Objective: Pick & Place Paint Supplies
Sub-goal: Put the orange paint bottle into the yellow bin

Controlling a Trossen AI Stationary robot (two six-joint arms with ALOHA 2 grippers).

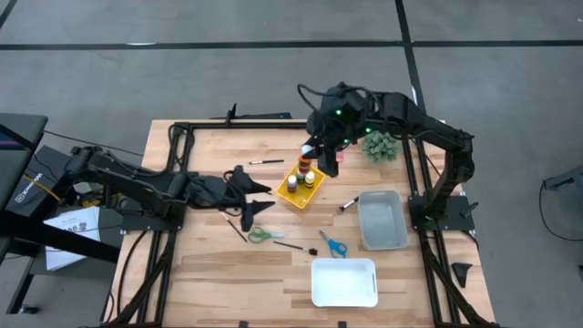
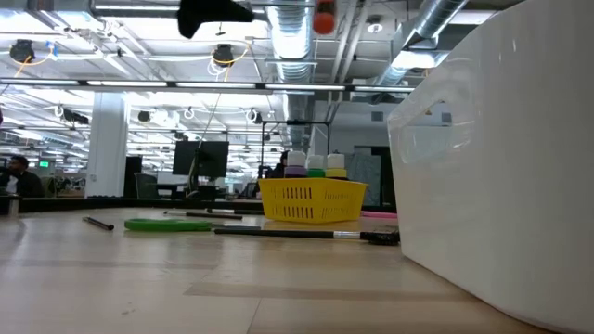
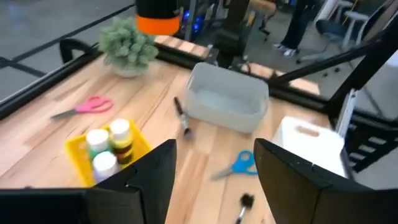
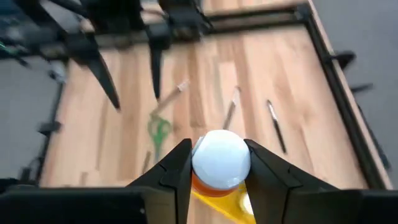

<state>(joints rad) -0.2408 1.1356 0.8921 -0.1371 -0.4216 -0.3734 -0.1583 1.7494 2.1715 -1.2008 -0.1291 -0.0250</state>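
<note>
**Right gripper holds an orange paint bottle above the yellow basket**

Seen from above, a wooden table [image 1: 228,264] sits inside a black frame, with one dark robot arm on each side. The right arm reaches over the far middle of the table. Its right gripper [image 4: 217,171] is clamped on a small orange paint bottle [image 4: 219,163] with a white cap, one finger on each side of it. The bottle hangs in the air directly above a small yellow basket [image 1: 301,182]. The level view across the table shows the bottle's orange body high above the basket, clearly not touching it.

Other paint bottles stand upright in the basket; their white caps and purple, green and yellow bodies show above the rim in the level view.

The left arm is raised over the left side of the table. Its left gripper [image 1: 252,201] has its fingers spread apart and holds nothing.

Several thin brushes lie loose on the wood. One brush [image 1: 266,161] lies near the far edge, left of the basket. Another brush [image 1: 296,246] lies near the middle of the table, and a third brush [image 1: 348,204] rests just beside a grey bin [image 1: 383,221].

Green scissors [image 1: 261,235] and blue scissors [image 1: 332,244] lie between the left gripper and the grey bin. A white bin [image 1: 344,281] sits at the near edge. A spiky green plant [image 1: 380,145] stands at the far right.
</note>
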